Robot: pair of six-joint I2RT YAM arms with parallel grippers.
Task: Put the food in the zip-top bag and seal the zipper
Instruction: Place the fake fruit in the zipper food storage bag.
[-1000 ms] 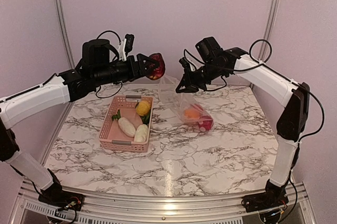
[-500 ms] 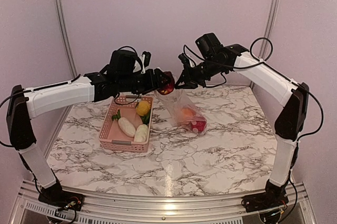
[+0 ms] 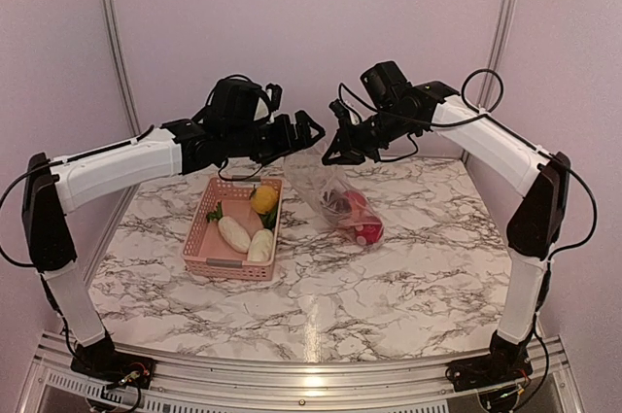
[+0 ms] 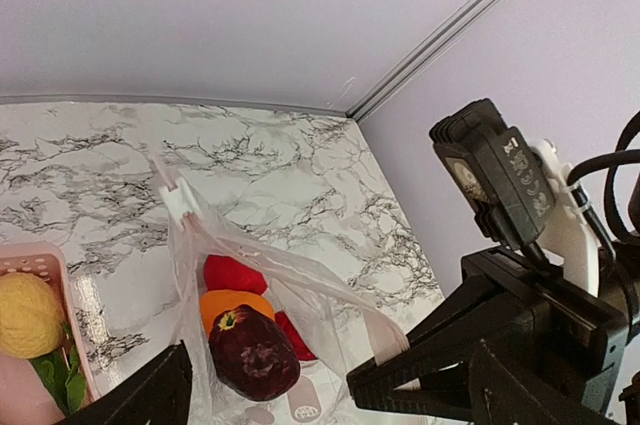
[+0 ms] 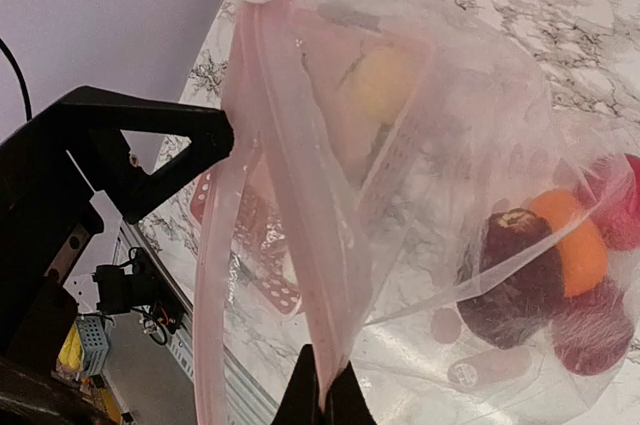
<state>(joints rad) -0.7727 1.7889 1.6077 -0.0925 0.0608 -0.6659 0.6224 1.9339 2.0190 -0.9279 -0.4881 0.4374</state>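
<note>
Now three foods (image 3: 234, 233) in one basket (image 3: 225, 269); left jaws wide, right jaws pinching bag (image 3: 313, 183).

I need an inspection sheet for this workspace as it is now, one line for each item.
Surface: marble table, carrying the basket and the bag's lower end.
Job's things: zip-top bag held up, mouth open, zipper unsealed; dark purple piece, orange piece and red piece inside; yellow piece and white pieces in the pink basket.
Clutter: nothing seen.
Claws: left claw open, empty, beside the bag's mouth; right claw shut on the bag's rim.
Cables: black cables looped along both arms.
Surroundings: lilac walls, metal posts.
</note>
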